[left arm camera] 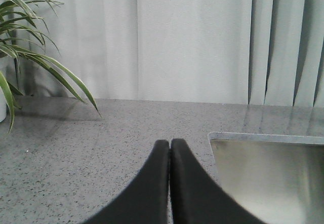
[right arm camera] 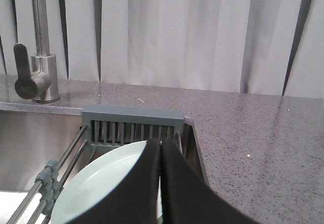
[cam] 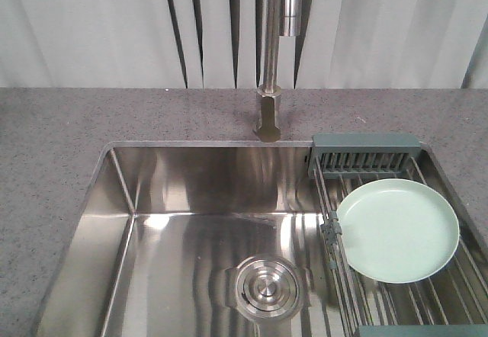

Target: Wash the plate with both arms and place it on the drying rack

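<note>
Hovering above the plate [right arm camera: 96, 188], right gripper [right arm camera: 160, 145] closed; left gripper [left arm camera: 170, 144] closed too.

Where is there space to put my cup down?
The grey speckled counter left of the steel sink basin is bare, as is the basin floor around its drain. The steel-rod drying rack is crowded by the mint-green plate.

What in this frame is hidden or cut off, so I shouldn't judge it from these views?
- Plate: right wrist view, its right side hidden behind the right gripper; bottom cut by the frame.
- Drying rack: front view, its near end runs off the bottom and right edges.
- Faucet: front view, its top is cropped.
- Arms: absent from the front view.
- Left gripper: only its closed fingertips show, over the countertop.
</note>
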### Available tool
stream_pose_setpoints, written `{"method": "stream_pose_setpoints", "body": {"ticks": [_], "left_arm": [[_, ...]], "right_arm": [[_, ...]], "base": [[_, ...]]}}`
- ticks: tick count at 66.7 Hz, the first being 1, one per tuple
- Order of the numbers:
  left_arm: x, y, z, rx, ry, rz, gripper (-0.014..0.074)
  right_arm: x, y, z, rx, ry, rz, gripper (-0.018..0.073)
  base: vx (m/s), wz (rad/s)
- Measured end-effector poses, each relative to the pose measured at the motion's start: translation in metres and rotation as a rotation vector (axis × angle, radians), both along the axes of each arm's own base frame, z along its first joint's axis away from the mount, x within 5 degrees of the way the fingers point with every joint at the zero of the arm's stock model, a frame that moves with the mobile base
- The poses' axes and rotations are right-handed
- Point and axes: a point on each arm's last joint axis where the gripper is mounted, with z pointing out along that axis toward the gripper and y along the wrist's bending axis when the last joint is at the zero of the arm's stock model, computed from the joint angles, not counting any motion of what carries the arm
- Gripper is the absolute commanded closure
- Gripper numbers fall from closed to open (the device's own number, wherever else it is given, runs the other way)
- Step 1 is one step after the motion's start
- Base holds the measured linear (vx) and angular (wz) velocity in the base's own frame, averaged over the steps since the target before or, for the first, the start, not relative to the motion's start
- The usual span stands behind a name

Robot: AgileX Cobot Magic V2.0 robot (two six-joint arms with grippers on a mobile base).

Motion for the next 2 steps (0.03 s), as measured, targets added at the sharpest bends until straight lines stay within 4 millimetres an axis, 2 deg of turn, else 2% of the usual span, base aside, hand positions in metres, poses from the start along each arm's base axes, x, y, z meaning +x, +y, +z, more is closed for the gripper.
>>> {"method": "stream_pose_setpoints", "body": {"ticks": [2], "left_arm": [[0.0, 0.0, 0.0, 0.0, 0.0, 0.0, 0.0603]], "right_arm": [[0.0, 0.0, 0.0, 0.0, 0.0, 0.0, 0.0567]], "base": [[0.0, 0.0]]}}
